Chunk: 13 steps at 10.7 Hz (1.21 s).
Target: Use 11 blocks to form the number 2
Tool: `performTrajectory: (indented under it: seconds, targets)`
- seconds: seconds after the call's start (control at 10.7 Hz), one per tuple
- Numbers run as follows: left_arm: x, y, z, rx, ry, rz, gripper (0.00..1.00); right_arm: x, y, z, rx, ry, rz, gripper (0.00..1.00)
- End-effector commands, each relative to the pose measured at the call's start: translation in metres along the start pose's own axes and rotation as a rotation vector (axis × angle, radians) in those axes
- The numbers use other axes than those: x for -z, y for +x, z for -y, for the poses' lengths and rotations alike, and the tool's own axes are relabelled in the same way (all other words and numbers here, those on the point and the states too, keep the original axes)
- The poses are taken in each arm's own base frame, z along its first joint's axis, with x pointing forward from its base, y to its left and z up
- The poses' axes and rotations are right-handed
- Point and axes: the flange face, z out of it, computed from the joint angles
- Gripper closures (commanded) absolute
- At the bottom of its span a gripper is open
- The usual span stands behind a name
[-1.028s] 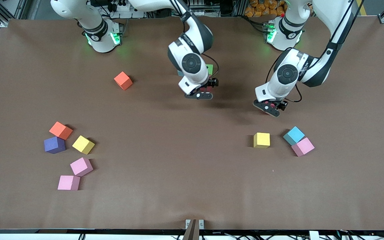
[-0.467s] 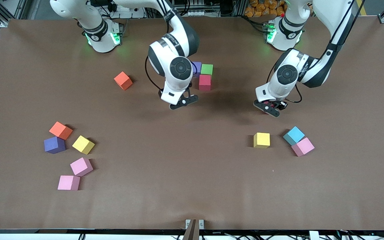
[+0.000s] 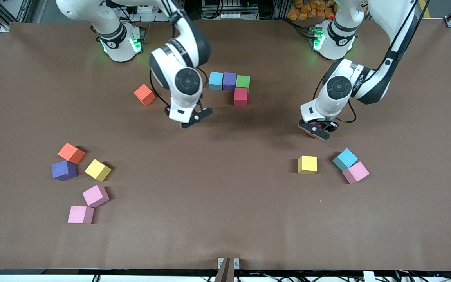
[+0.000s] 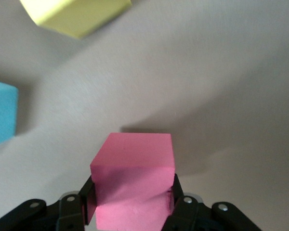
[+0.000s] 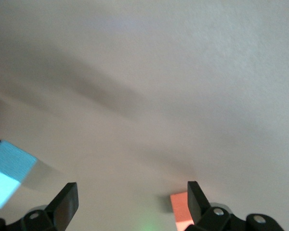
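Light blue (image 3: 215, 80), purple (image 3: 229, 81) and green (image 3: 243, 81) blocks form a row near the robots' bases. A crimson block (image 3: 240, 96) touches the green one on the side nearer the front camera. My left gripper (image 3: 318, 129) is shut on another crimson block (image 4: 134, 178), low over the table beside a yellow block (image 3: 307, 164). My right gripper (image 3: 190, 119) hangs open with nothing in it, over bare table beside an orange block (image 3: 145, 94). The same orange block (image 5: 180, 207) shows by one finger in the right wrist view.
Light blue (image 3: 345, 159) and pink (image 3: 355, 172) blocks touch toward the left arm's end. Orange (image 3: 71, 153), purple (image 3: 64, 170), yellow (image 3: 98, 170) and two pink blocks (image 3: 95, 196) (image 3: 80, 214) cluster toward the right arm's end.
My right arm has drawn away from the placed crimson block toward the orange block, uncovering the row of three. My left gripper has closed on its crimson block.
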Motion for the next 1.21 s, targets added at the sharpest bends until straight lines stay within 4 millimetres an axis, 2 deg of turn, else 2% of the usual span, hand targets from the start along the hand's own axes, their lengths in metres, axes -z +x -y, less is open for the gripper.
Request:
performTrajectory:
  seconds: [0.0, 0.19, 0.28, 0.56, 0.84, 1.12]
  targets:
    - [0.028, 0.022, -0.019, 0.065, 0.026, -0.041, 0.54, -0.012, -0.041, -0.022, 0.104, 0.005, -0.015, 0.00]
    - [0.047, 0.039, -0.041, 0.134, -0.028, -0.039, 0.54, -0.029, -0.059, -0.042, 0.178, 0.013, -0.028, 0.00]
    - [0.059, 0.047, -0.056, 0.161, -0.071, -0.027, 0.54, -0.040, -0.066, -0.047, 0.213, 0.014, -0.030, 0.00]
    - [0.089, 0.064, -0.084, 0.239, -0.152, -0.001, 0.54, -0.071, -0.082, -0.062, 0.220, 0.030, 0.015, 0.00]
    - [0.094, 0.085, -0.120, 0.369, -0.188, 0.003, 0.54, -0.107, -0.097, -0.078, 0.183, 0.047, 0.053, 0.00]
    - [0.087, 0.095, -0.156, 0.552, -0.194, 0.034, 0.54, -0.136, -0.108, -0.088, 0.182, 0.054, 0.075, 0.00]
